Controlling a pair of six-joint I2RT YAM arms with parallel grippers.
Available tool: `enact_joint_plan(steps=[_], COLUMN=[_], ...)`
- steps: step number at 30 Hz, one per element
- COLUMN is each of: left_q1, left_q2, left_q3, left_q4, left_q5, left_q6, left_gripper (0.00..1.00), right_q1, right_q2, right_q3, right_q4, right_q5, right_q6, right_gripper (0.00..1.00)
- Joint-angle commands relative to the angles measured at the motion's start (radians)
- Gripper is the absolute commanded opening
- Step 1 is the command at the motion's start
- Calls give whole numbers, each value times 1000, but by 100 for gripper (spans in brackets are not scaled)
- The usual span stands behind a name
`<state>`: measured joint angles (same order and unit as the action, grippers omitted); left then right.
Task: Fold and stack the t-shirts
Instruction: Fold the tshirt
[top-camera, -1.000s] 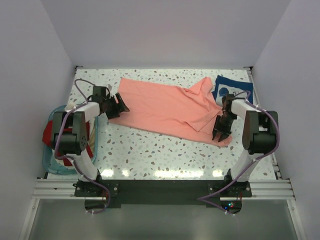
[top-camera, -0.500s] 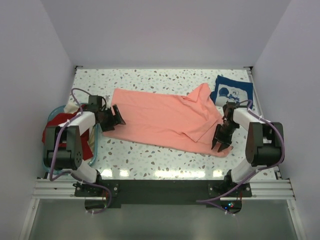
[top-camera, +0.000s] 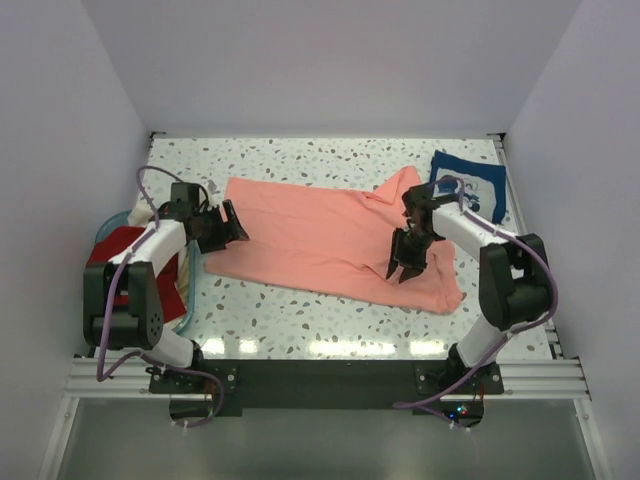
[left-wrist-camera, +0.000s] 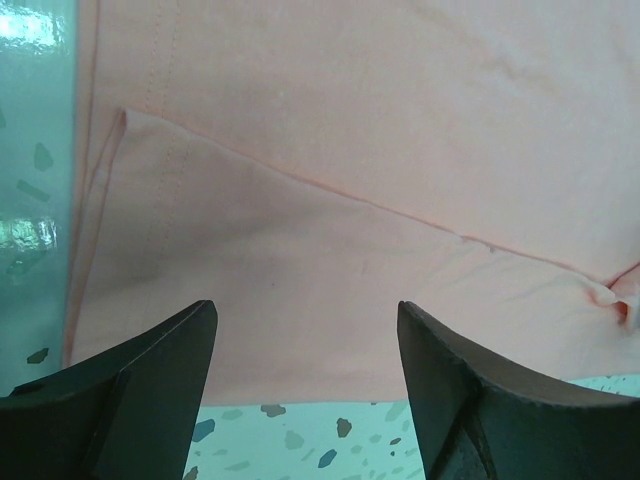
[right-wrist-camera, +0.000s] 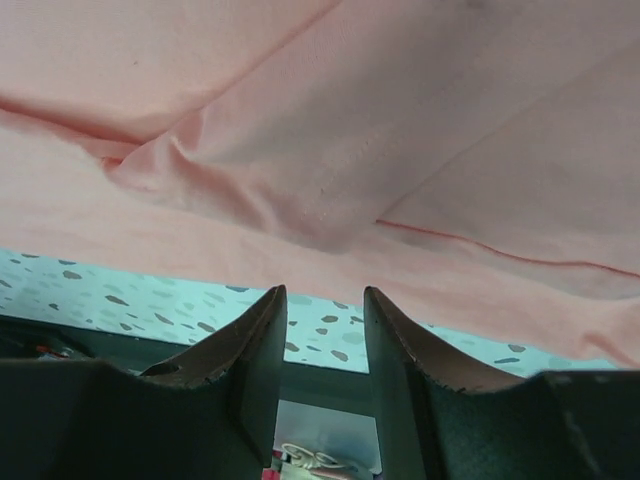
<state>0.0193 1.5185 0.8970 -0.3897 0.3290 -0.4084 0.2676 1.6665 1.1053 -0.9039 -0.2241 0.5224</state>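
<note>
The salmon-pink t-shirt (top-camera: 320, 235) lies spread across the middle of the table, with a folded flap at its right end. My left gripper (top-camera: 228, 225) is open and empty at the shirt's left edge. In the left wrist view the gripper (left-wrist-camera: 305, 305) has its fingers (left-wrist-camera: 150, 390) wide apart over the shirt's hem (left-wrist-camera: 350, 150). My right gripper (top-camera: 405, 262) hovers over the right part of the shirt. In the right wrist view the gripper (right-wrist-camera: 322, 292) is a little open with nothing between the jaws, and creased pink cloth (right-wrist-camera: 350, 130) lies ahead. The navy t-shirt with white print (top-camera: 470, 185) lies folded at the back right.
A teal plastic basket (top-camera: 107, 223) stands at the left table edge beside the left arm, with a dark red t-shirt (top-camera: 115, 245) in it. Speckled tabletop (top-camera: 300, 310) shows along the near edge in front of the pink shirt. White walls close in the sides and back.
The pink shirt has been drawn toward the near left and lies flatter. My right gripper has left its near right corner and moved left over the cloth. My left gripper shifted slightly.
</note>
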Motion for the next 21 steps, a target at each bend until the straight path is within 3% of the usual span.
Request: enact_joint_plan(steps=[1, 11, 21], left_q1=[8, 8, 7], left_q2=[-26, -41, -29], left_q3=[40, 34, 43], left_q4=[15, 15, 6], left_q5=[28, 18, 5], left_q6=[6, 0, 14], left_gripper=[78, 78, 78], right_q1=[38, 58, 56], right_q2=[58, 133, 171], right_q3=[30, 70, 111], right_q4=[49, 54, 39], right_q5=[-8, 51, 55], right_q6=[37, 30, 8], right_gripper=[41, 39, 18])
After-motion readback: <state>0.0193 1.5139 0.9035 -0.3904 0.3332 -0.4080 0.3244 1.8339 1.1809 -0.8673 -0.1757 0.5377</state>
